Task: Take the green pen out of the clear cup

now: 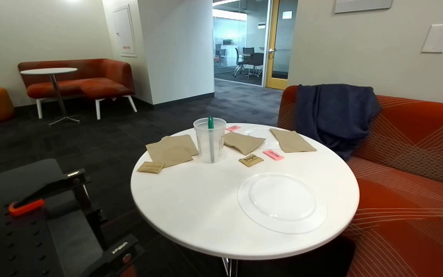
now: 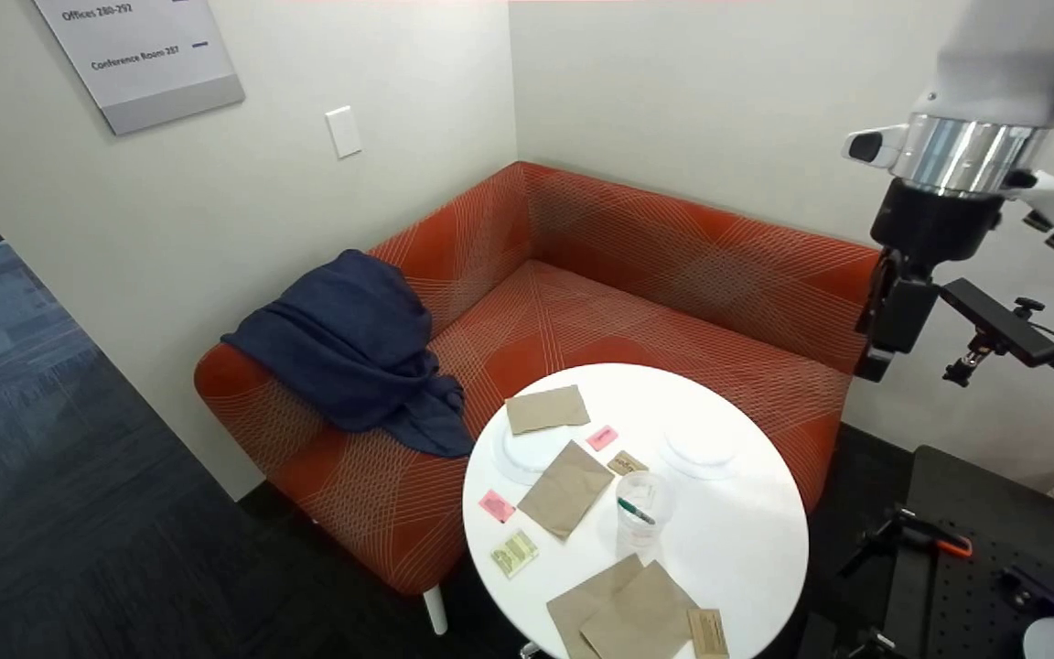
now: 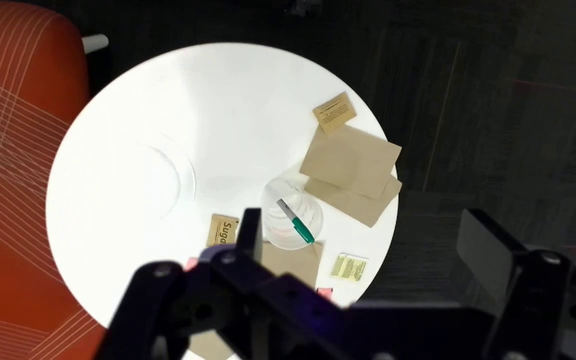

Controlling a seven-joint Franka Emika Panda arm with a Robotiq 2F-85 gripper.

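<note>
Green pen (image 3: pixel 295 220) inside clear cup (image 1: pixel 202 140), standing green end up, on round white tabletop (image 1: pixel 190 200), near brown papers (image 1: pixel 171 150) and sugar packet (image 1: pixel 251 160), with claw (image 3: pixel 363 232) released, spread wide, well apart from cup.

Robot arm (image 2: pixel 1007 69), smooth and white above its shiny silver band (image 2: pixel 966 154). Beside the band, a white nub (image 2: pixel 893 145) with a dark oval inset (image 2: pixel 865 146). Below the band, a rounded black coupling (image 2: pixel 934 220), then a black, angular gripper (image 3: pixel 364 235) with grey finger pads (image 3: pixel 485 257) and round screw heads (image 3: pixel 551 257).
</note>
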